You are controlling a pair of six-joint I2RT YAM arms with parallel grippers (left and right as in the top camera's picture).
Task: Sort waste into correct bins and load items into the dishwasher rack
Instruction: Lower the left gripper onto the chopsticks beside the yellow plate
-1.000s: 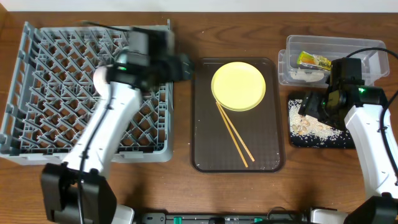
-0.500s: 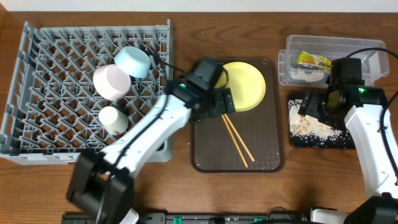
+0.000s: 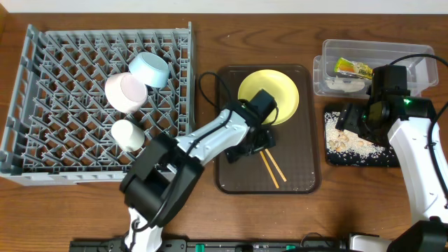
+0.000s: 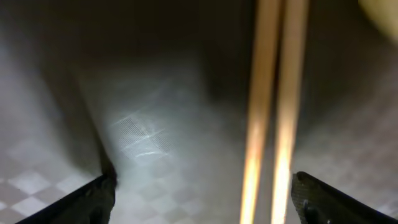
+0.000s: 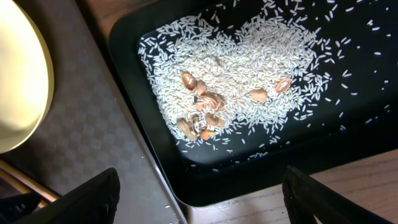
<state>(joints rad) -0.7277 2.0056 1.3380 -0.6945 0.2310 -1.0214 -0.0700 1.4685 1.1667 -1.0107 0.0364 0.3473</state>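
My left gripper (image 3: 257,145) is low over the brown serving tray (image 3: 301,161), open, jaws either side of the pair of wooden chopsticks (image 3: 273,171). In the left wrist view the chopsticks (image 4: 273,124) lie flat between the fingers, close to the right one, with my left gripper (image 4: 202,202) not touching them. The yellow plate (image 3: 269,94) rests at the tray's far end. The dishwasher rack (image 3: 63,105) holds the light blue bowl (image 3: 150,68), white bowl (image 3: 124,92) and small cup (image 3: 128,134). My right gripper (image 5: 199,199) hovers open and empty over the black tray (image 5: 149,155) of rice scraps (image 5: 236,68).
The clear tub (image 3: 413,59) at the back right holds the snack wrapper (image 3: 353,68) and white tissue (image 3: 339,84). The black tray (image 3: 364,159) sits just right of the brown tray. My left arm stretches across the gap between rack and tray.
My left arm has swung from above the rack to the brown tray and come down over the chopsticks. The right arm has stayed put.
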